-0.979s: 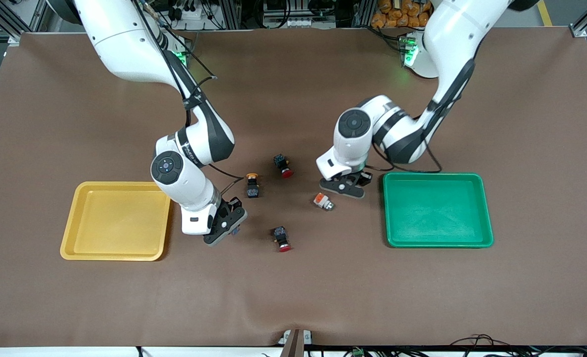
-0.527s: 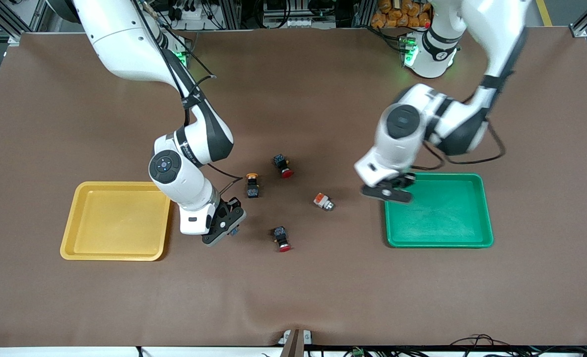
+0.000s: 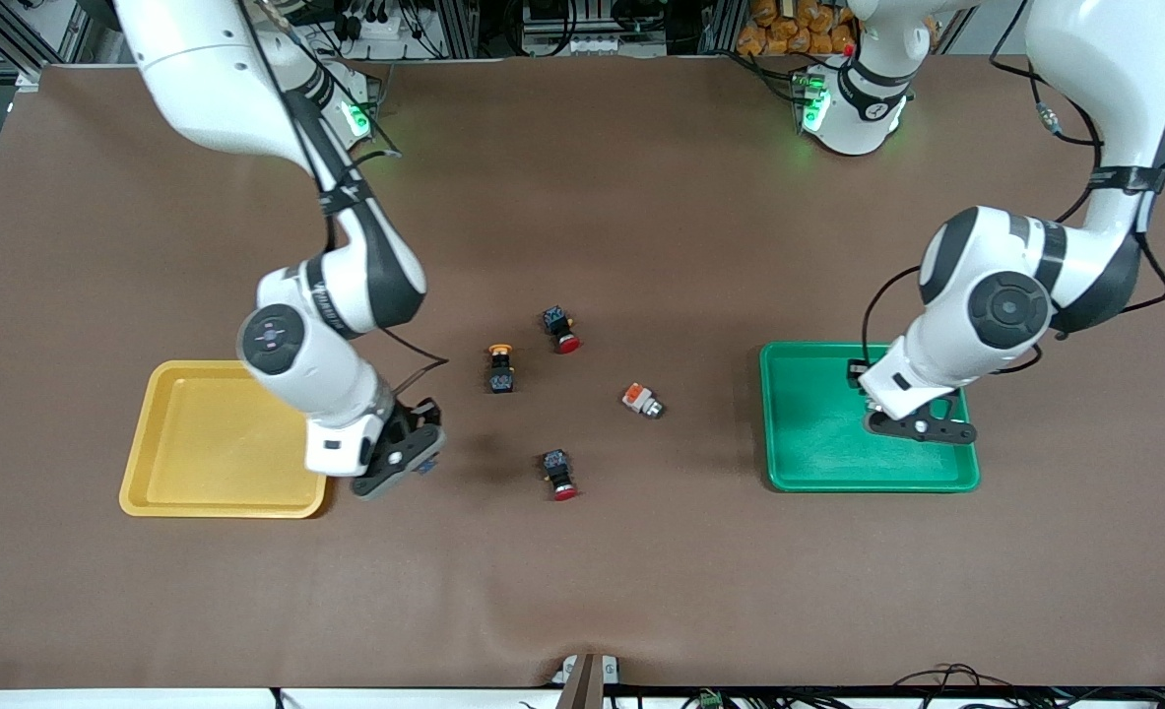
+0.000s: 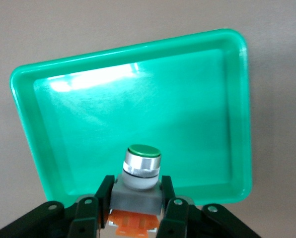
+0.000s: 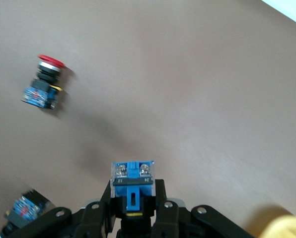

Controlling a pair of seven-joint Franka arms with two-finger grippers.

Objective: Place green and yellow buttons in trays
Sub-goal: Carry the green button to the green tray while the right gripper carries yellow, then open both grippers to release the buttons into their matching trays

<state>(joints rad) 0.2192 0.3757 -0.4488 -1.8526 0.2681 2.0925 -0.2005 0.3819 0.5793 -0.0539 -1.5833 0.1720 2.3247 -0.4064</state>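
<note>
Button [image 4: 140,173] green-tipped, grey-bodied, orange-based.

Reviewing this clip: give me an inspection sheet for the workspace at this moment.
Surface: brown mat, smooth at the camera edge.
Job's things: yellow tray and green tray hold nothing; yellow-capped button and green-tipped button on the mat.
Clutter: two red-capped switches.
Grippers: left gripper holds a green-capped button over the green tray; right gripper holds a blue-backed switch beside the yellow tray.
Cables: along both arms.
Surroundings: equipment past the bases.
</note>
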